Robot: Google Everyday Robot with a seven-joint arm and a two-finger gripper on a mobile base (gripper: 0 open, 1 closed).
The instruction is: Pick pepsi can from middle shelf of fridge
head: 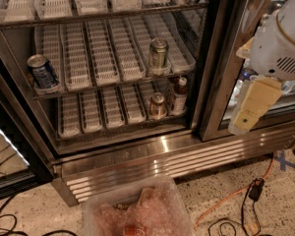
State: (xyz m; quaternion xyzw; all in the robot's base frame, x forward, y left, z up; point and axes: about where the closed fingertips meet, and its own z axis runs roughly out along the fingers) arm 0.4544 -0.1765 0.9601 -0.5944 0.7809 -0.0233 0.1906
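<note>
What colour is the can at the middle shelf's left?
Blue pepsi can, best in camera view; claw at far right.

Small blue aluminium pepsi can [43, 73], silver-rimmed, upright at left front end of dark wire, white-trayed middle shelf [104, 59], inside tall open stainless-based fridge [137, 156]. Cream gripper [243, 119] well right, outside fridge.
</note>
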